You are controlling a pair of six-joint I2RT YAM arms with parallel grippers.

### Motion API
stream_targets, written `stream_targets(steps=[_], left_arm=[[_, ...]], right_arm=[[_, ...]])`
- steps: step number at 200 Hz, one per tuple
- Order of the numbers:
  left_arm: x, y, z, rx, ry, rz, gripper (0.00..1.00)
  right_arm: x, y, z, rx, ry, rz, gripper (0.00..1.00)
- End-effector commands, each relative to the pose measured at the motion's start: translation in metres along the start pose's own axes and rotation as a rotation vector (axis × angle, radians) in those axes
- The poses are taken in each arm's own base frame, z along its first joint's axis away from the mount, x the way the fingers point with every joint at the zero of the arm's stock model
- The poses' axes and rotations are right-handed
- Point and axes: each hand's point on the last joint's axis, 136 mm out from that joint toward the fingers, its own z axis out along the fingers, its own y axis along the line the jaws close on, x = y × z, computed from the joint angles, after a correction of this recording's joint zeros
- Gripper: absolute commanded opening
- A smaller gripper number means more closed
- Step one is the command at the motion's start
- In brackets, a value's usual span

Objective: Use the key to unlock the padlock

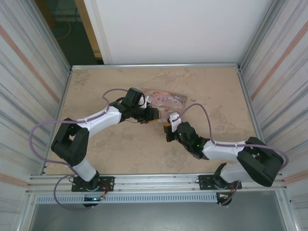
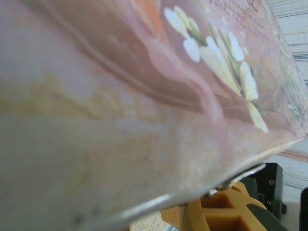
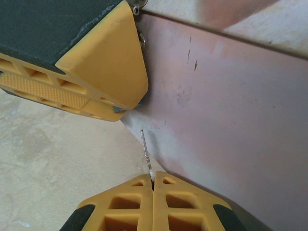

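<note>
Fingers of the right gripper (image 3: 153, 182) are pressed together with no gap. They pinch a thin silvery key (image 3: 146, 153), and its blade stands straight out beyond their tips. Just past the blade's tip are the yellow fingers of the left gripper (image 3: 120, 107), drawn nearly together. A sliver of dark blue, the padlock (image 3: 114, 110), is caught between their tips, and they hide most of its body. The key's tip stops just short of that sliver and does not touch it. The scuffed wall of the pink tin (image 3: 231, 125) stands close beside both sets of fingers, on the key's right. A small silvery ring (image 3: 141, 41) shows where the left finger meets the tin. The lid close before the left fingers carries printed white flowers (image 2: 211, 48) and a line of script too blurred to read. From above, the two grippers meet tip to tip over the table (image 1: 216, 96), at the tin's near edge.
</note>
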Motion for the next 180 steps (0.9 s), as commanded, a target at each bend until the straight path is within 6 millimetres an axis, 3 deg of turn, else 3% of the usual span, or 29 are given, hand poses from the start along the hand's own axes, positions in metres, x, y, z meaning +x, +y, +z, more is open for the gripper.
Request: stream_targets(steps=[1,180], left_arm=[[-0.007,-0.037,-0.020,0.095,-0.046,0.080,0.07],[-0.005,-0.037,-0.019,0.096,-0.041,0.079,0.07]], right_arm=[[-0.019,0.007,0.005,-0.028,-0.050,-0.017,0.00],[-0.033,0.011,0.007,-0.049,-0.086,-0.016,0.00]])
